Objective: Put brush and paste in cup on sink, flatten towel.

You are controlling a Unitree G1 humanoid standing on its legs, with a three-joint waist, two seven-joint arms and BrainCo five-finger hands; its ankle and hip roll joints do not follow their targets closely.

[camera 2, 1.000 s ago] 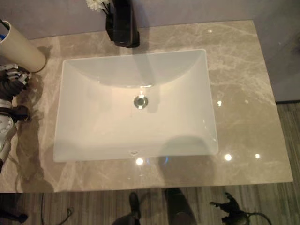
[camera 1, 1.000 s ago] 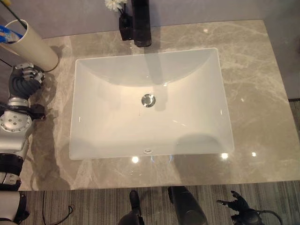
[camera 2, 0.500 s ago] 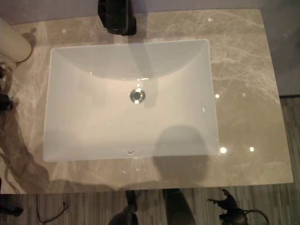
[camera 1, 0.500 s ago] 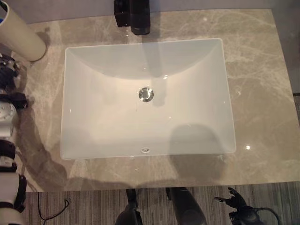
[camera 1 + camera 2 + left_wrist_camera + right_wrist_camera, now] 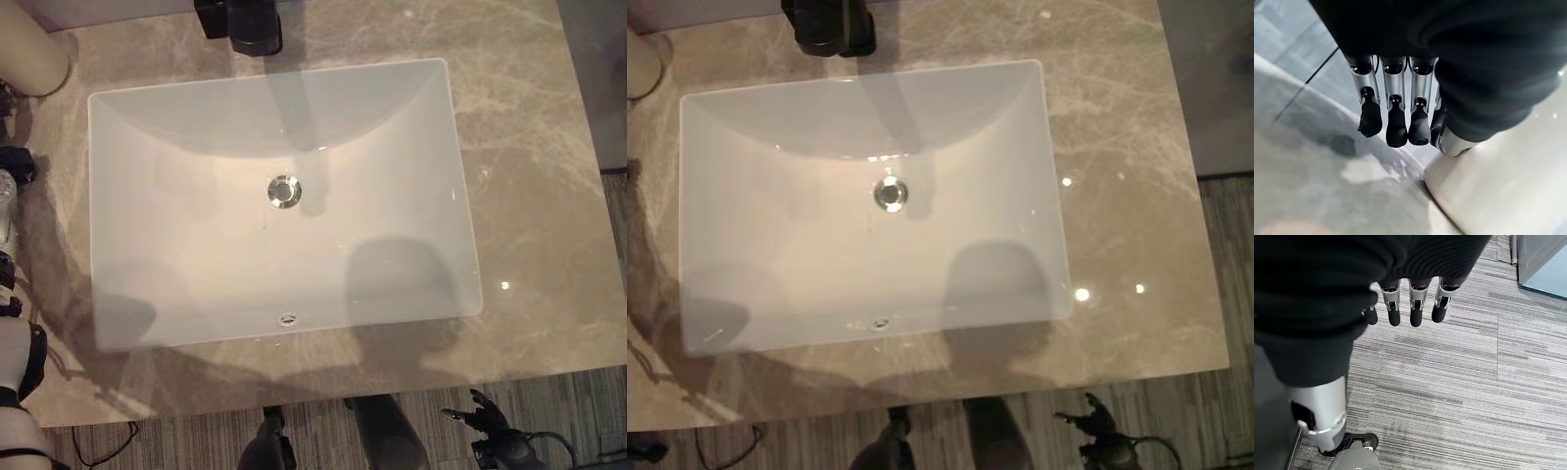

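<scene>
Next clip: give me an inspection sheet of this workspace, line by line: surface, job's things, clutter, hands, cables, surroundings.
Surface: marble counter around a white sink, basin bare.
Job's things: cream cup at the counter's far left corner; brush, paste and towel nothing seen.
Clutter: black faucet behind the basin.
Hands: left hand closed beside the cup; right hand open, hanging over the floor.
Cables: a thin black one on the floor below the counter, another at the right hand's wrist.
Surroundings: striped grey floor in front of the counter.

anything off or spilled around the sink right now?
Nothing stands out. The white sink is dry-looking and empty, its drain clear. The cream cup stands upright on the marble counter at the back left corner, beside the left hand. The right hand hangs open over the floor.
</scene>
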